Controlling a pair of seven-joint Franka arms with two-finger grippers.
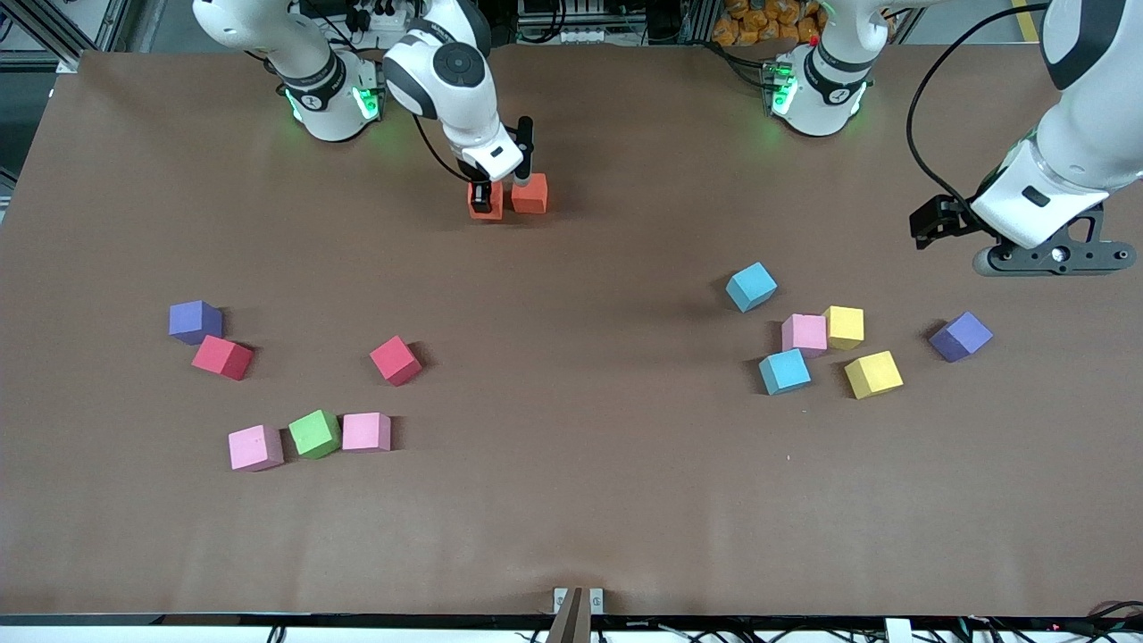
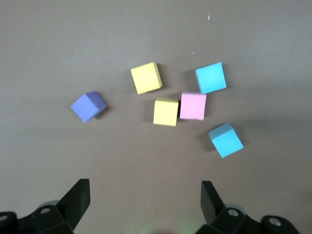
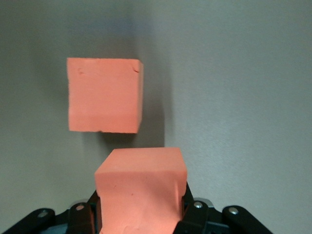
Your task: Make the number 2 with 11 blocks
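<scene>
My right gripper [image 1: 483, 198] is shut on an orange block [image 1: 487, 211], held low at the table near the robots' bases. The foam bulges between the fingers [image 3: 187, 207] on that orange block [image 3: 141, 190]. A second orange block [image 1: 529, 193] [image 3: 105, 95] rests on the table just beside it, with a narrow gap between them. My left gripper [image 1: 1058, 258] [image 2: 145, 197] hangs open and holds nothing, up over the left arm's end of the table. Below it lie two light blue blocks [image 2: 210, 78] [image 2: 225, 140], a pink block [image 2: 193, 106] and two yellow blocks [image 2: 146, 78] [image 2: 165, 111].
Toward the right arm's end lie two crimson blocks [image 1: 222, 357] [image 1: 396, 360], a green block [image 1: 314, 434] between two pink blocks [image 1: 255, 447] [image 1: 366, 432], and a purple cube [image 1: 195, 321]. Another purple cube [image 1: 960, 337] [image 2: 88, 106] sits beside the yellow ones.
</scene>
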